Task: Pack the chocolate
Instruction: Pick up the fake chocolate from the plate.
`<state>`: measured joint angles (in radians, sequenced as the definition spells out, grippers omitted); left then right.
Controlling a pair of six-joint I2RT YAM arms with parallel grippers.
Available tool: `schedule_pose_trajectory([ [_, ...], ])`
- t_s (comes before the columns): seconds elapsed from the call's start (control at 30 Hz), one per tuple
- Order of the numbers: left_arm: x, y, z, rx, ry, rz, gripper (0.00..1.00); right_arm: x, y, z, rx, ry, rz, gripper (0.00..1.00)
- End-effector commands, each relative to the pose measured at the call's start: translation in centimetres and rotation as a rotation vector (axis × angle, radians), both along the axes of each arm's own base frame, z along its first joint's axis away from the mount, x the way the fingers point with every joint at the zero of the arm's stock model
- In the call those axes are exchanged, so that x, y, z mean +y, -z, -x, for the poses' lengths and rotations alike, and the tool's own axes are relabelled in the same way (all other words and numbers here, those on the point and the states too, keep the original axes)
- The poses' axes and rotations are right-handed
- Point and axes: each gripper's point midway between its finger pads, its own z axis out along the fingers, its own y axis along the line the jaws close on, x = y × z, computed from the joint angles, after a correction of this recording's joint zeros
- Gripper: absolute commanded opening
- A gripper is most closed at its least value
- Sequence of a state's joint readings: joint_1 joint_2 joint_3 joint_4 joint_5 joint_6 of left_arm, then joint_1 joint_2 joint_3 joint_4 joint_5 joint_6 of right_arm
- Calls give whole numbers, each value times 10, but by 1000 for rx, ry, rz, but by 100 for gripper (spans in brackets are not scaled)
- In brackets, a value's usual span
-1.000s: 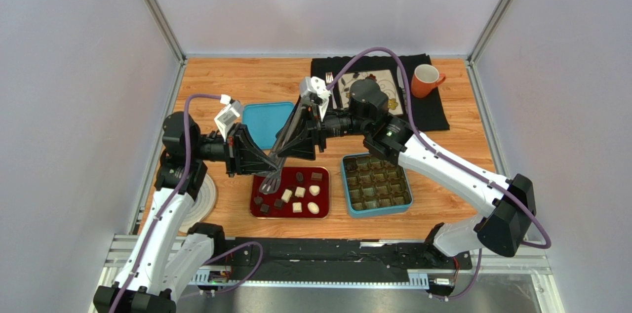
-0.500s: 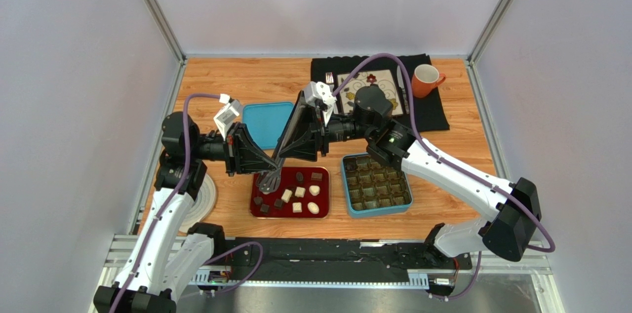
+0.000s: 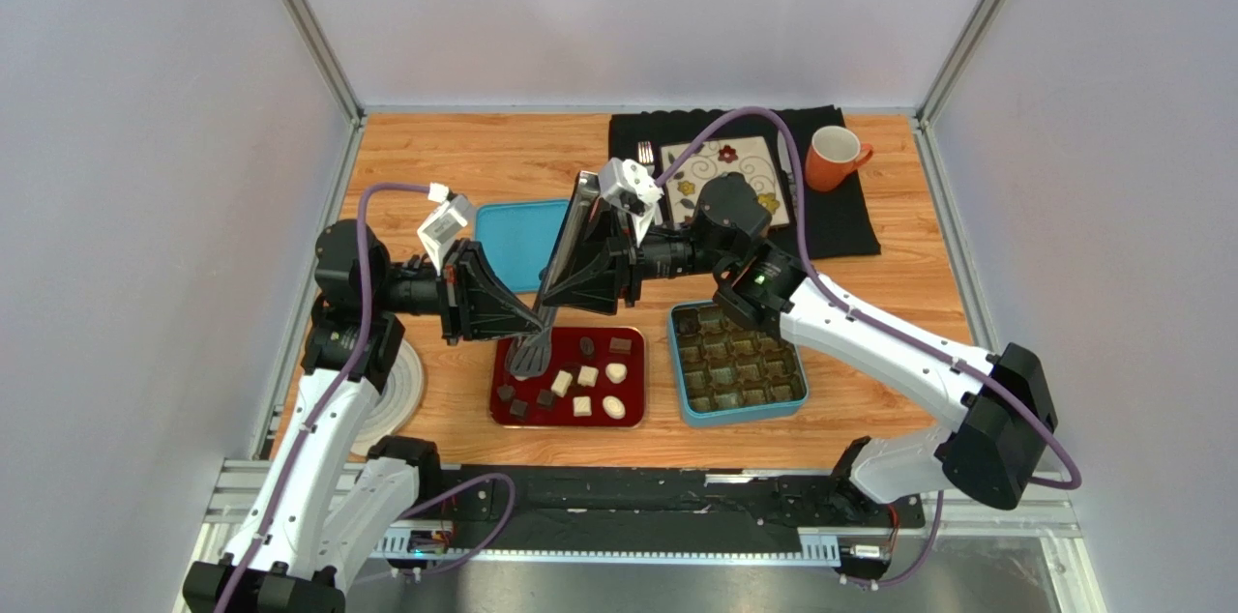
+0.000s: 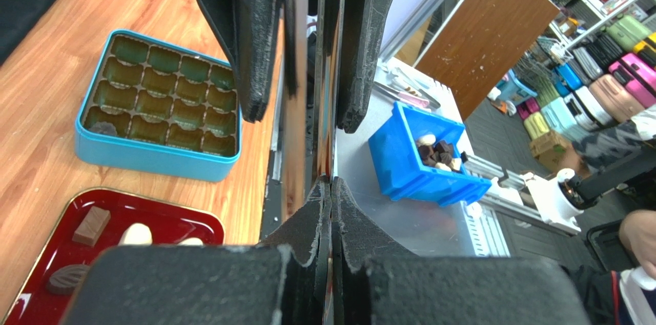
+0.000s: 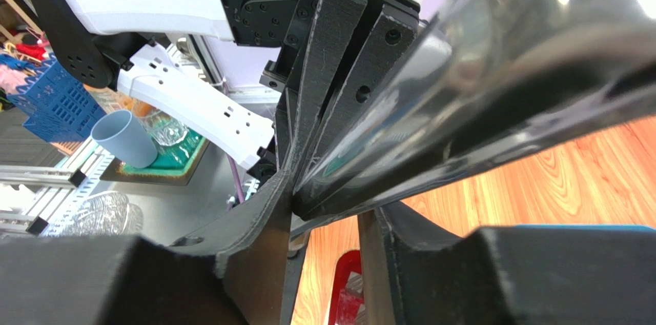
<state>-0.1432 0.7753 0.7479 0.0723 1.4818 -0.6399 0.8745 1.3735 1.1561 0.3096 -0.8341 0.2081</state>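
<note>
**A:** Near edge of the bench (image 3: 436, 164), what sits there?

**B:** A red tray (image 3: 634, 393) carries the chocolate (image 3: 587, 375): white and dark pieces, loose, all on the tray. Just right of it is a blue box (image 3: 741, 416) with a grid of cells. (One corner cell shows a dark shape in the left wrist view; cannot tell what it is.)

**A:** Jaws?

**B:** Left gripper (image 4: 331, 190): jaws clenched on the tongs (image 3: 574, 222), near their lower end, above the far left part of the tray. Right gripper (image 4: 312, 102): jaws stand on either side of the same tongs, higher up and partly closed. Cannot tell whether they press on the tongs.

**A:** How do the tongs lie?

**B:** Tilted. The lower end hangs over the tray and the upper end leans away toward the far side.

**A:** Farther back?

**B:** A blue lid (image 3: 509, 243) lies flat behind the tray, partly under the arms. At the far edge, a black mat (image 3: 850, 222) holds a square plate (image 3: 734, 156), with an orange mug (image 3: 833, 156) at its right end.
</note>
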Motion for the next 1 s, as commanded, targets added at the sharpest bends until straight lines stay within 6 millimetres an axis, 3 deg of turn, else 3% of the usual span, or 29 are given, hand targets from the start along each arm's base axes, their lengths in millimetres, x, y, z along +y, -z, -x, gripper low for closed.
schedule_pose_trajectory([
  [0.0, 16, -9, 52, -78, 283, -16, 1, 9, -8, -12, -1, 48, -67, 35],
  [0.1, 17, -8, 53, -78, 285, -16, 1, 12, -9, -10, 4, 18, -68, 35],
  [0.33, 17, -9, 54, -79, 285, -18, 0, 11, -11, -5, -24, -34, -13, 49],
  [0.5, 17, -9, 54, -78, 285, -19, 0, 0, -7, -5, -12, -62, 32, 50],
  [0.63, 17, -8, 55, -79, 285, -19, 0, -7, -10, -5, -19, -68, 47, 60],
  [0.83, 17, -8, 55, -76, 285, -20, 0, -4, -18, -7, -27, -69, 3, 50],
  [0.97, 17, -8, 56, -84, 285, -19, 0, -1, -26, -8, -1, -66, -62, 54],
])
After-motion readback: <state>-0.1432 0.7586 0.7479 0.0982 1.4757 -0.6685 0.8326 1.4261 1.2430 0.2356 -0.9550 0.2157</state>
